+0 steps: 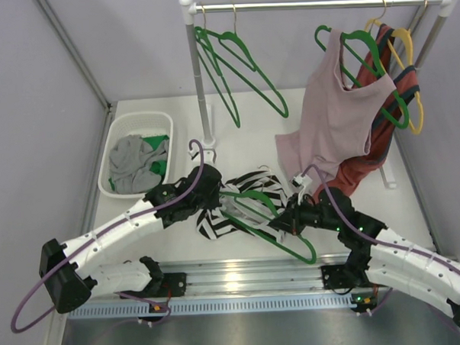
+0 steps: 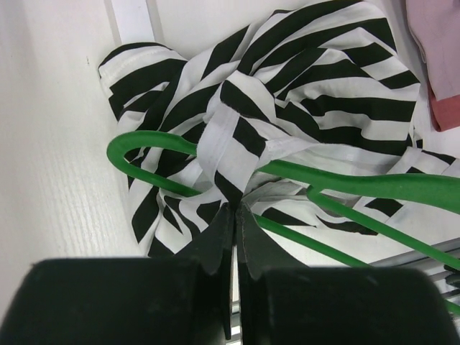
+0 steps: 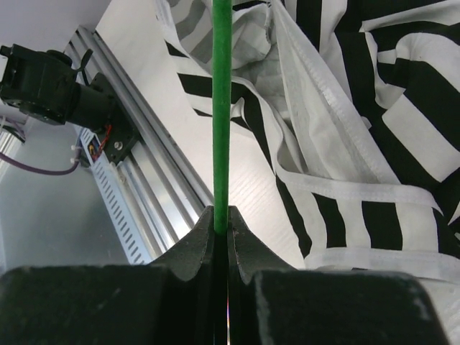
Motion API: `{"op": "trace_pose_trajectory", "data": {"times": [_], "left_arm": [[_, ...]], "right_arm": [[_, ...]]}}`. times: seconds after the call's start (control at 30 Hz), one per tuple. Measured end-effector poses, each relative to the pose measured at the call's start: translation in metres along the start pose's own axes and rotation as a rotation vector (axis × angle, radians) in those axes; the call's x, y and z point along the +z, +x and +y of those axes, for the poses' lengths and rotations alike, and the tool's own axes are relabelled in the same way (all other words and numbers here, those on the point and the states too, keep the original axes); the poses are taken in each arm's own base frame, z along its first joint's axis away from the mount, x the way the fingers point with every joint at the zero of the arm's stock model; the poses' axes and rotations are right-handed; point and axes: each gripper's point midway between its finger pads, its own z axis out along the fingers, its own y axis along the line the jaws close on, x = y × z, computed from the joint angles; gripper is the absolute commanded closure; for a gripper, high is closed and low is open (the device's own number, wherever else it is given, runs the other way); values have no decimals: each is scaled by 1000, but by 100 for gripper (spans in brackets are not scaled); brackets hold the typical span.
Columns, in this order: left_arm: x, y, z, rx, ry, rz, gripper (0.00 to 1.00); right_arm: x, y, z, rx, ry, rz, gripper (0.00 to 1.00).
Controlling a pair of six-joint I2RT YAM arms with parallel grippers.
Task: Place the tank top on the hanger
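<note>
- Currently the left gripper (image 2: 234,213) has its jaws pressed nearly together, pinching a fold of the tank top (image 2: 323,93) at their tips.
- Right gripper (image 3: 221,219) is clamped narrow on one thin bar of the green hanger (image 3: 221,108), which runs straight away from it.
- Both meet at the middle of the white table (image 1: 180,243). The striped top lies crumpled there, with the hanger's end pushed in among its folds.
- Farther out, a basket (image 1: 163,116) sits to the left, and a pink top (image 1: 334,114) hangs from the far rail (image 1: 314,3).
- Risk: the bunched fabric hides the strap openings, so the hanger could catch a fold instead. The soft cloth may also slip from its small pinch, or the thin bar may twist in the clamp.
</note>
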Motion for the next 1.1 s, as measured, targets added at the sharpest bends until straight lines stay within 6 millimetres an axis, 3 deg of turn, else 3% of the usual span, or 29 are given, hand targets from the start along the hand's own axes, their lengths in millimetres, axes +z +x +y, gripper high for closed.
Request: {"op": "trace_pose_trajectory", "data": {"times": [0.03,0.07,0.27,0.4,0.5,0.57,0.87,1.07,1.1], "left_arm": [[0,0,0,0,0,0,84],[0,0,0,3,1,0,82],[0,0,0,1,2,0,75],[0,0,0,5,1,-1,75],[0,-1,1,10,-2,-4,89],[-1,-3,1,14,-4,-11,92],[-3,-14,1,15,-18,-43,93],[-3,-14,2,17,-21,-44,67],[-3,-14,2,17,-21,-45,66]], "right_arm": [[3,-1,0,-5,1,-4,100],[5,-2,0,-12,1,-6,100],[17,-8,4,-47,-17,-29,100],[26,-7,4,-62,-30,-44,100],[33,-1,0,-62,-31,-40,100],[38,4,-2,-59,-33,-33,100],[47,9,4,-68,-63,-42,100],[49,3,0,-72,-36,-72,100],[49,3,0,-72,-31,-75,100]]}}
